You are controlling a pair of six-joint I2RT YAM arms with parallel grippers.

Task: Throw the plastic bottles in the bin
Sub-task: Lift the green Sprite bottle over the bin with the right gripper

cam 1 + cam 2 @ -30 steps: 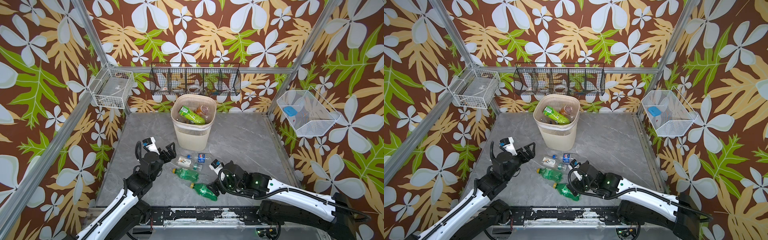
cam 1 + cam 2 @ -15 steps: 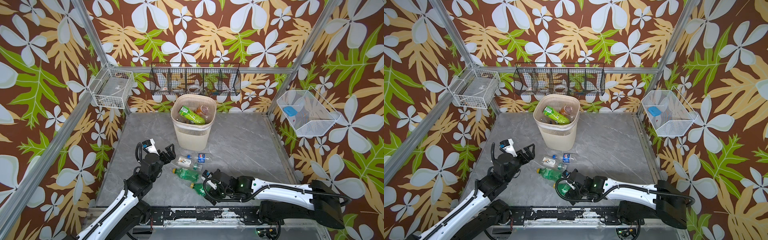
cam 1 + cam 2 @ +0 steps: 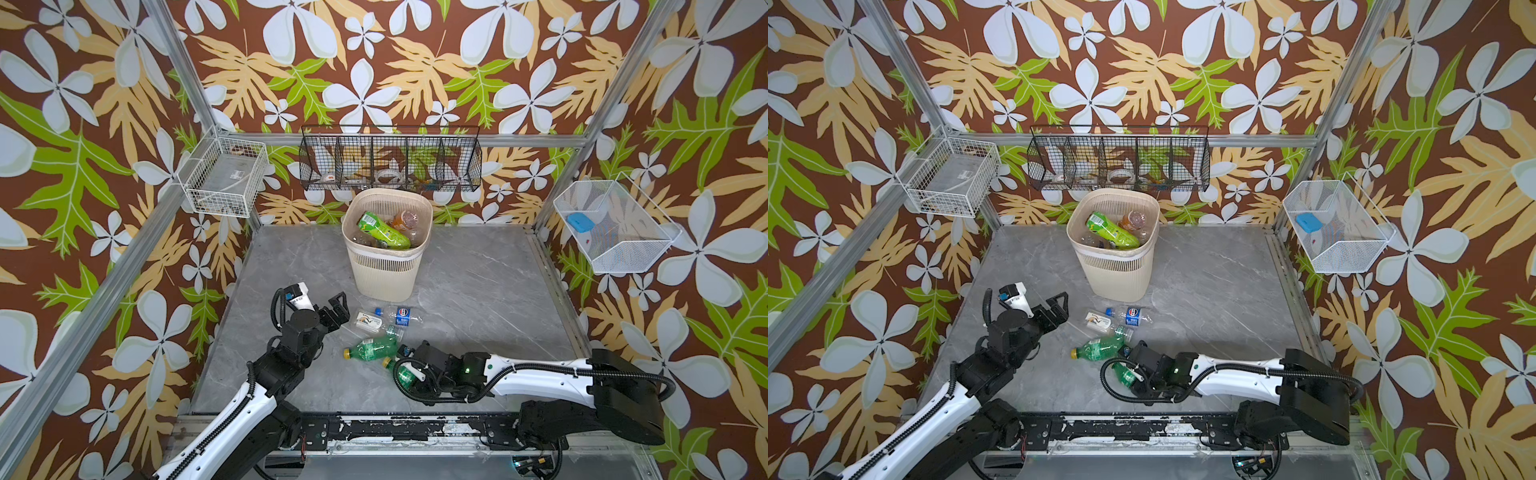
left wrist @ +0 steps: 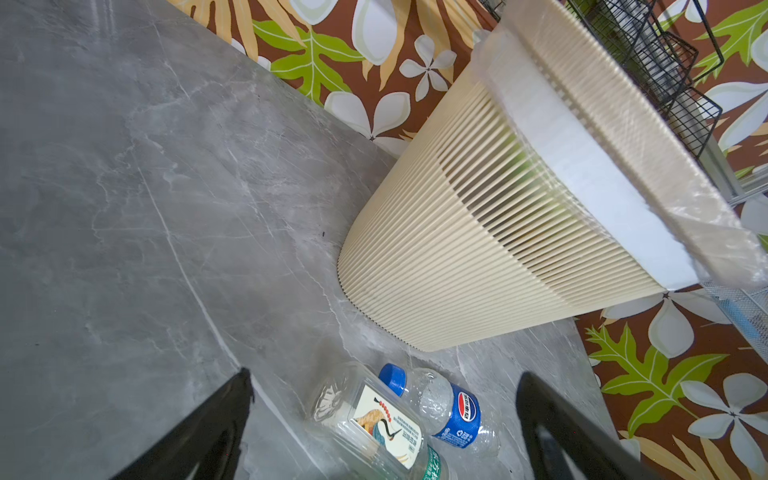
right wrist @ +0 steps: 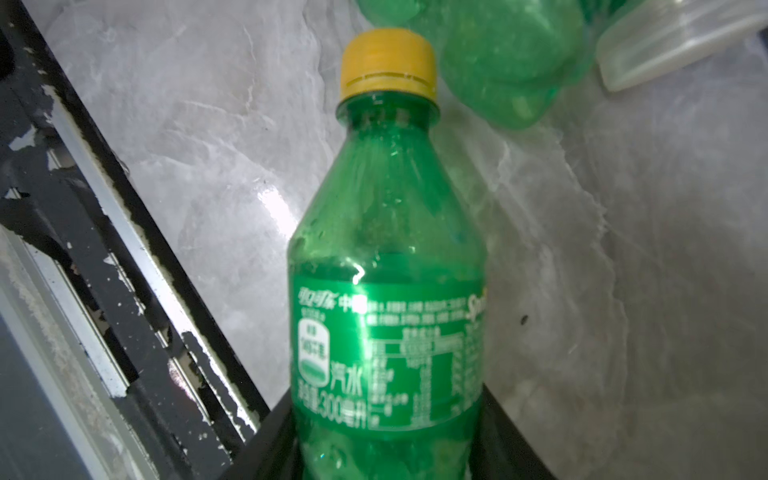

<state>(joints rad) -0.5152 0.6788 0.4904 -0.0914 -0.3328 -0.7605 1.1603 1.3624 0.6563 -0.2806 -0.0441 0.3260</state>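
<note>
1. The grey table (image 3: pixel 478 311) carries everything. Four plastic bottles lie on its near middle, in front of the bin.
2. The bin (image 3: pixel 382 270) stands at the far middle and holds several bottles, with a lime-labelled bottle (image 3: pixel 382 230) on top.
3. The right gripper (image 5: pixel 388 432) lies low by the near edge, its jaws closing on the labelled belly of a green bottle (image 5: pixel 386 249) with a yellow cap.
4. The left gripper (image 3: pixel 338 311) hangs spread wide and empty, just left of the bird-label bottle (image 4: pixel 386 419) and the blue-label bottle (image 4: pixel 453 415).
5. A second green bottle (image 3: pixel 370 348) lies just beside the first one's cap.
6. The first bottle looks empty, so it is probably light, thin-walled and slick, and it would dent under a squeeze. The belly grip suits it. The neck under the cap should be stiffer if it slips.
</note>
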